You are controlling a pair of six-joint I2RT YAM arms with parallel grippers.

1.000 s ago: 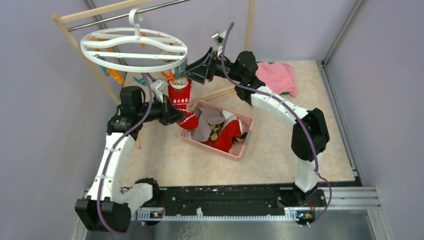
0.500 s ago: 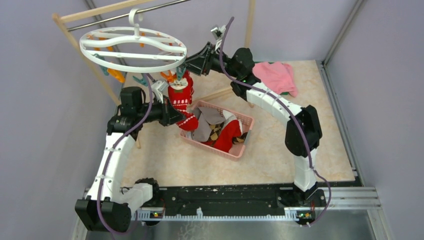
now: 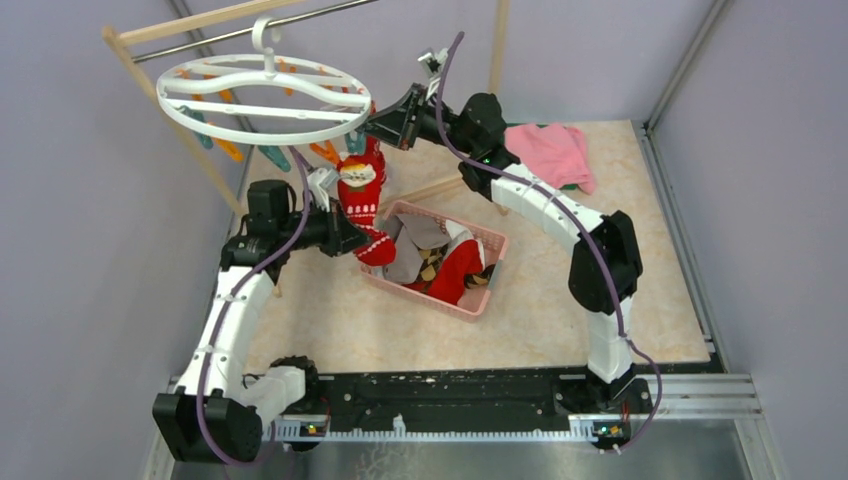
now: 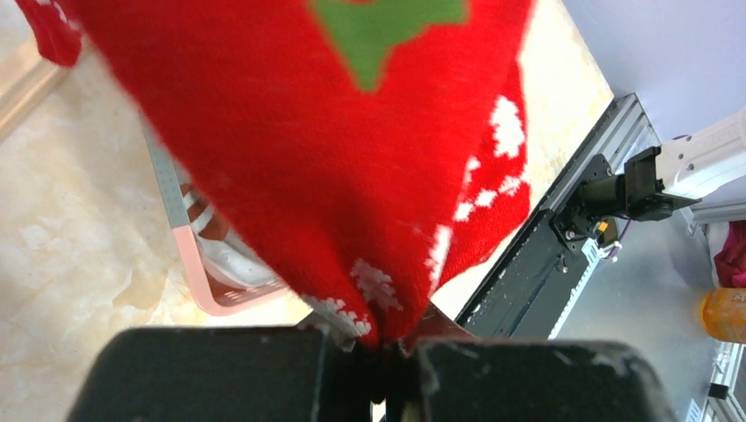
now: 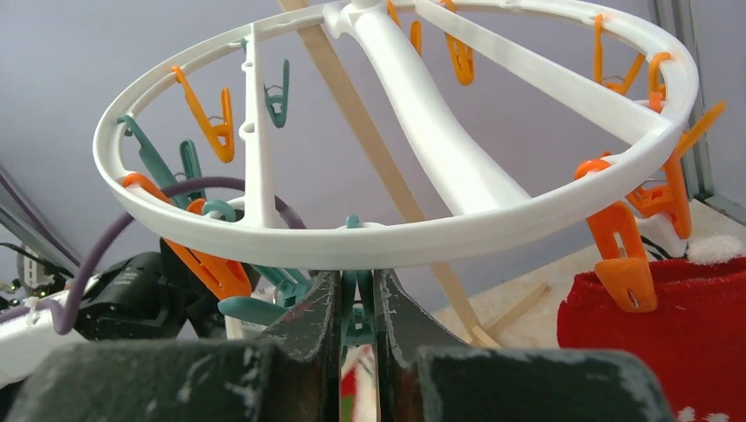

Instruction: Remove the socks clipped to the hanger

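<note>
Beige marbled worktop (image 3: 330, 320), lilac walls. Centre-left: red sock (image 3: 360, 195), white snowflake pattern, green motif, hangs clipped under white hanger (image 3: 265, 95), upper left. left tool (image 4: 387, 347) pinched shut on sock's lower end. right tool (image 5: 357, 283) clamps teal clip (image 5: 355, 321) below hanger rim.

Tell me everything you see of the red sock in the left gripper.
The red sock looks knitted, with white snowflake marks and a green patch. It hangs below the white hanger, foot by the pink basket. The left gripper is shut on its lower end; the right gripper pinches a teal clip at the hanger's rim.
</note>
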